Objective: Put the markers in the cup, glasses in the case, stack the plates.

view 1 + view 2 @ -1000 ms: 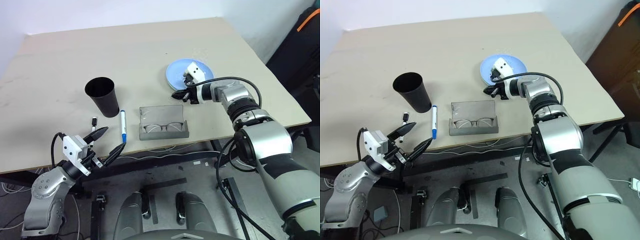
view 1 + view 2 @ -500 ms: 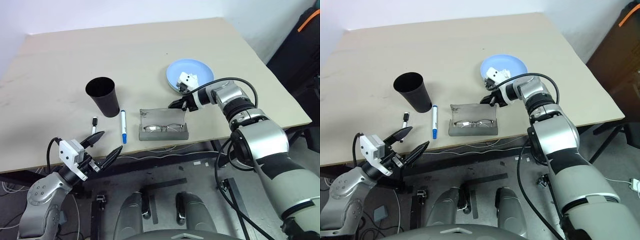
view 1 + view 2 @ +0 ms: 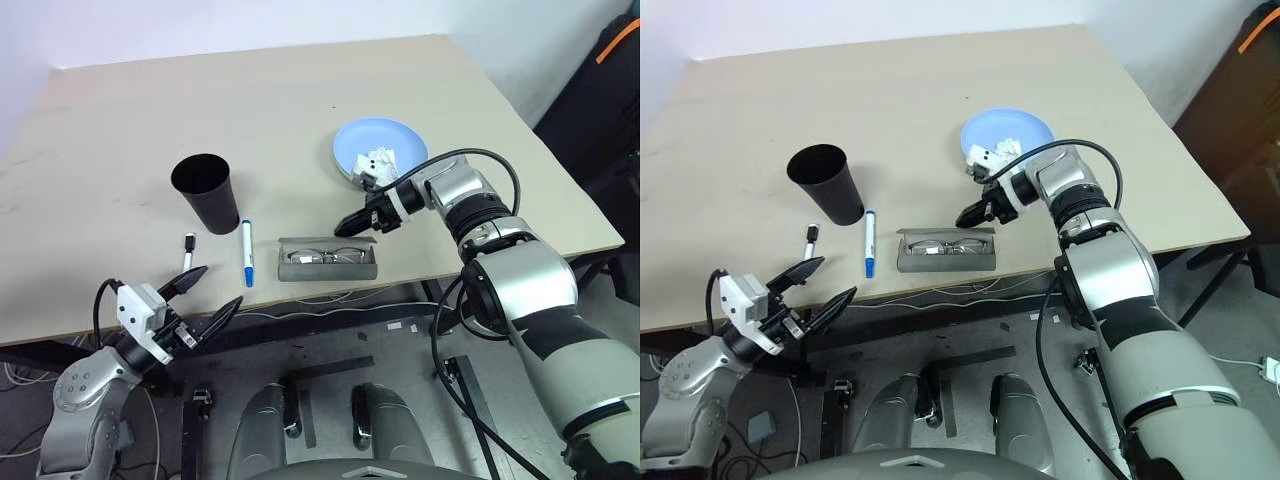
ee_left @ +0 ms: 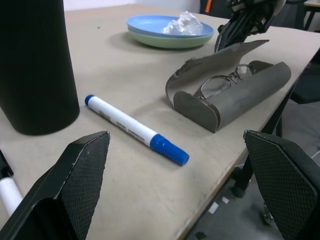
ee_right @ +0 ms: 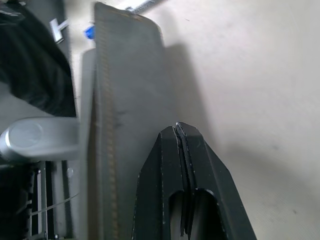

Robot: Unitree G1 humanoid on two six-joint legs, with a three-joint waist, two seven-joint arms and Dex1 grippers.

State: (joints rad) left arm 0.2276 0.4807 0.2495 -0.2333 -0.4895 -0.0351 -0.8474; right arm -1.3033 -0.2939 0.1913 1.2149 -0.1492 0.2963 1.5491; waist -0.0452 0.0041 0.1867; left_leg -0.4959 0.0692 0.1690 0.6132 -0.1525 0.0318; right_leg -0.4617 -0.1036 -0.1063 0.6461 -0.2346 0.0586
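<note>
Lid pushed down since a second ago, case (image 3: 327, 259) half shut.
Left gripper (image 3: 205, 294) spread, idle; markers (image 3: 246, 252) beside cup (image 3: 206, 192), undone; glasses (image 4: 220, 82) cased; pressed-together right gripper (image 3: 352, 221) on lid; plates (image 3: 379, 148) stacked.

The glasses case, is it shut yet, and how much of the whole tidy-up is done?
Done: the glasses lie in the case, and the blue plate sits on the green plate, a tissue on top.
In hand: the shut right gripper presses the case's lid, half down.
Left: both markers lie beside the cup; the left gripper hangs open off the table.
</note>
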